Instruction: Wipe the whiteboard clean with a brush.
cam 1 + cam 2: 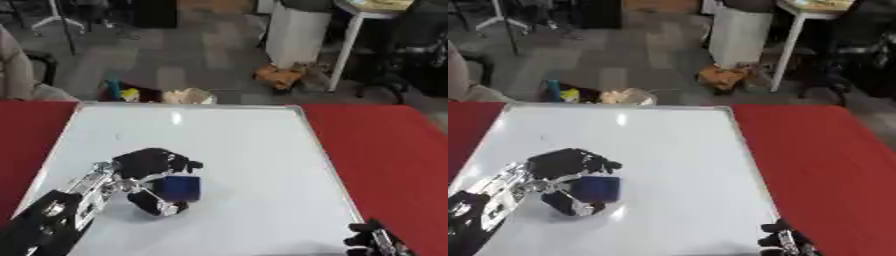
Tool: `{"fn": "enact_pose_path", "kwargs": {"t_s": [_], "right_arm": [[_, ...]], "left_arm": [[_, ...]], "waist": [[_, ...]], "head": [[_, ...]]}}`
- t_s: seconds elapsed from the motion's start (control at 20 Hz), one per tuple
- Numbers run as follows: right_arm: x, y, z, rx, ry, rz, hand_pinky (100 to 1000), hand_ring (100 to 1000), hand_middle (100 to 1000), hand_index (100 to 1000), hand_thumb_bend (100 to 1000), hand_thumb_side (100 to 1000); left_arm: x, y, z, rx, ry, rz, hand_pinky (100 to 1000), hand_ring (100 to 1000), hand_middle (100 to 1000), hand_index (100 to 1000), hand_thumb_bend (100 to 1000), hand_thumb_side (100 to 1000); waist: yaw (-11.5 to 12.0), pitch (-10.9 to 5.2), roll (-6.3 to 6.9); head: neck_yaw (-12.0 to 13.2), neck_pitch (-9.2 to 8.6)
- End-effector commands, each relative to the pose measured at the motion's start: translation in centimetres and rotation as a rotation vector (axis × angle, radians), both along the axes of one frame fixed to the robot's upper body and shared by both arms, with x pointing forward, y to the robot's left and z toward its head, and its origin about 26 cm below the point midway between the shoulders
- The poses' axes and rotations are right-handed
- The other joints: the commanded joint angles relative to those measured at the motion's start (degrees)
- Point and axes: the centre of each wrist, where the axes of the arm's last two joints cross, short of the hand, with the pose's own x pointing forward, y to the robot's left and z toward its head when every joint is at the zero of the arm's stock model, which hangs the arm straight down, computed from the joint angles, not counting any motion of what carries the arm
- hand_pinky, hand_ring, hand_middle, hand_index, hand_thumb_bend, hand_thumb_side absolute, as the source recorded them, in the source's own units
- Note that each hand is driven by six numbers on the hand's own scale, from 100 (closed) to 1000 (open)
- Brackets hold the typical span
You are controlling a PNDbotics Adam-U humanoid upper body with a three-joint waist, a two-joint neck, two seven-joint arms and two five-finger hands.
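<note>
**Left hand around the brush on the whiteboard**

The whiteboard (227, 145) lies flat on a red table (376, 150), with its silver frame visible along the far and right edges. The board surface appears white, with a small bright reflection near the far edge.

The left hand (149, 165) reaches in from the lower left corner of the view. Its fingers curl over the top of a dark blue brush (179, 187) and its thumb is below, so the brush is between them. The brush sits on the lower left part of the board, against the surface as far as can be seen.

The right hand (372, 239) shows only at the lower right corner, near the board's near right corner. Part of the silver hand and its dark fingers are visible; whether they are spread or curled cannot be determined.

Beyond the table lies a grey floor with a white table leg (343, 55).
</note>
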Motion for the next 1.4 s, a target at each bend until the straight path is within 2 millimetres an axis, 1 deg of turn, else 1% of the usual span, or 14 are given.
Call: {"fn": "enact_pose_path", "kwargs": {"t_s": [0.05, 0.35, 0.75, 1.4], "right_arm": [[0.16, -0.08, 0.66, -0.002, -0.026, 0.005, 598, 635, 478, 678, 100, 889], [0.16, -0.08, 0.64, -0.002, -0.025, 0.005, 598, 635, 478, 678, 100, 890], [0.14, -0.1, 0.59, -0.002, -0.024, 0.004, 598, 635, 478, 678, 100, 889], [0.11, -0.16, 0.6, -0.003, -0.024, 0.003, 598, 635, 478, 678, 100, 889]], "left_arm": [[0.3, 0.38, 1.06, 0.01, -0.03, 0.015, 732, 726, 735, 1000, 325, 615], [0.23, 0.49, 0.61, 0.031, -0.017, 0.012, 730, 713, 723, 1000, 316, 619], [0.02, 0.76, 0.15, 0.023, -0.002, 0.002, 719, 694, 705, 978, 232, 593], [-0.16, 0.94, 0.32, 0.0, 0.006, 0.005, 712, 685, 694, 956, 161, 560]], "waist": [[-0.05, -0.58, 0.16], [-0.05, -0.56, 0.17], [0.05, -0.54, 0.16], [0.43, -0.66, 0.08]], "head": [[-0.12, -0.52], [-0.17, -0.49], [-0.26, -0.4], [-0.5, -0.43]]}}
